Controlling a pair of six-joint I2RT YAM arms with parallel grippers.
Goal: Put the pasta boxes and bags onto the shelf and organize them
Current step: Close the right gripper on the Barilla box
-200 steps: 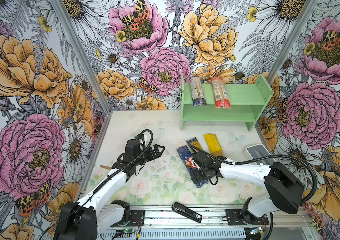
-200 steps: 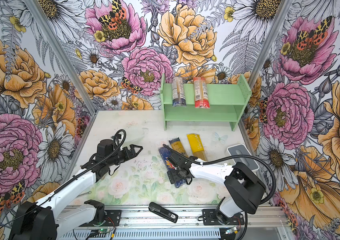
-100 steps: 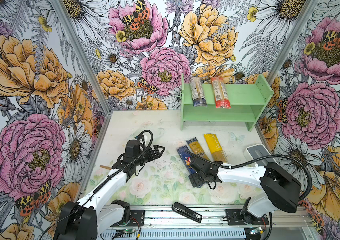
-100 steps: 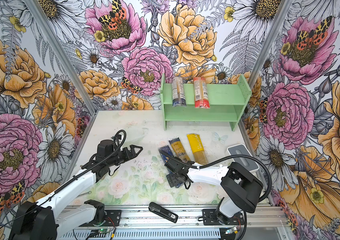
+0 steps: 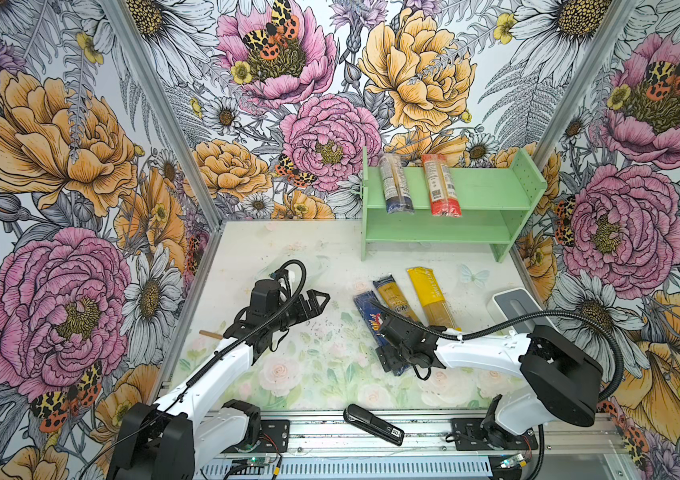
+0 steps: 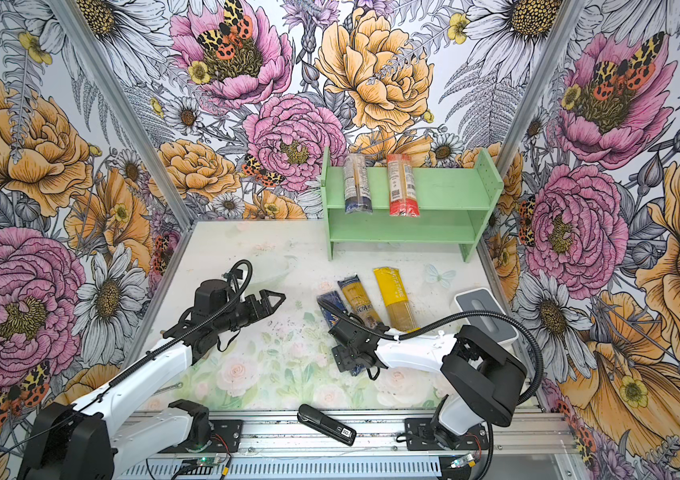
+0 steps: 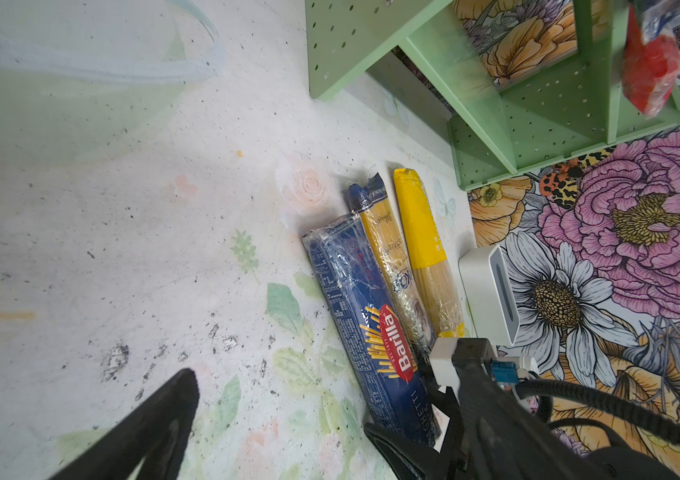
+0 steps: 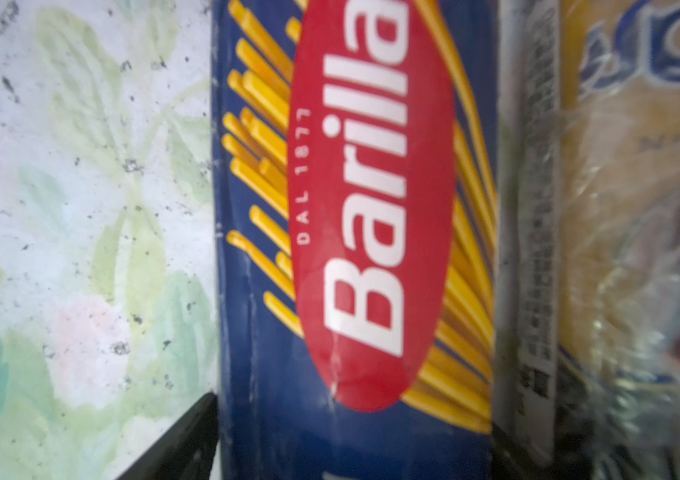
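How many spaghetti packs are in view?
5. Two lie on the shelf's top tier: blue-ended pack, red pack. Three lie on the table: Barilla pack, blue-gold pack, yellow pack. None seems hidden.

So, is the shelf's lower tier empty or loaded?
Empty where visible: the lower board of the shelf is bare in both top views. The blue-ended pack and red-ended pack lie on the top tier.

The left arm (image 5: pixel 222 365) slants up from its base toward the middle. Its left gripper (image 5: pixel 314 300) is held level in the air, and the wrist view shows its fingers (image 7: pixel 164 419) spread wide. The right arm (image 5: pixel 479 357) reaches leftward with its forearm low and near level, and the right gripper (image 5: pixel 388 360) points down with a finger (image 8: pixel 180 444) at each long edge of the pack (image 8: pixel 351 249); whether they press it cannot be told.
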